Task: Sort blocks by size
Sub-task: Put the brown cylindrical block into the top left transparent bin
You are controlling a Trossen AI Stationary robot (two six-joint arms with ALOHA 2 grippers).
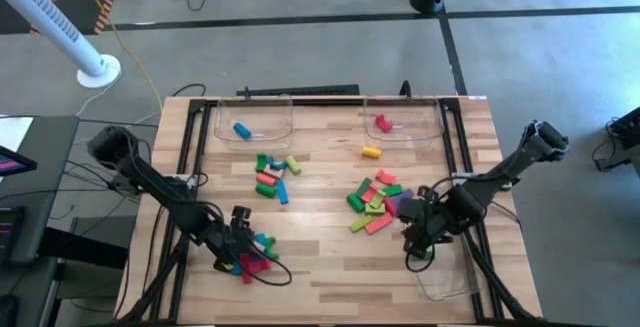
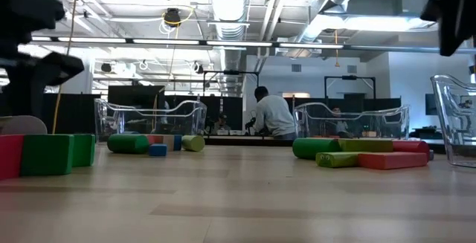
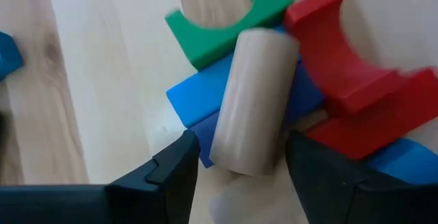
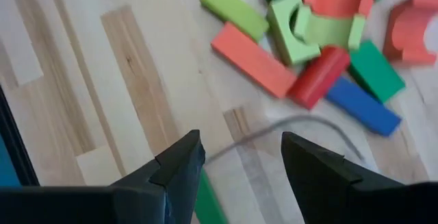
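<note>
**Both arms reaching low over the front of the counter**

Left tool (image 3: 236, 162): hanging over the front-left block pile (image 1: 250, 255), arm stretching in from the left edge and angling down, fingers parted and straddling a tan cylinder (image 3: 253, 101) without clearly clamping it. Cylinder lying across a blue block (image 3: 198, 97), beside a green arch piece (image 3: 226, 18) and a red arch piece (image 3: 349, 66).

Right tool (image 4: 239, 159): hovering at the front right, arm bending in from the right edge, fingers spread and holding nothing, bare counter (image 4: 102, 80) showing between them, a mixed pile (image 1: 378, 202) of red, green and blue blocks lying just beyond.

Remaining blocks: a cluster (image 1: 272, 175) sitting mid-counter; a blue piece (image 1: 242, 130) resting in the rear-left clear tray (image 1: 285, 117); a pink piece (image 1: 383, 123) resting in the rear-right tray (image 1: 435, 117); a yellow piece (image 1: 371, 152) lying just in front of that tray.
</note>
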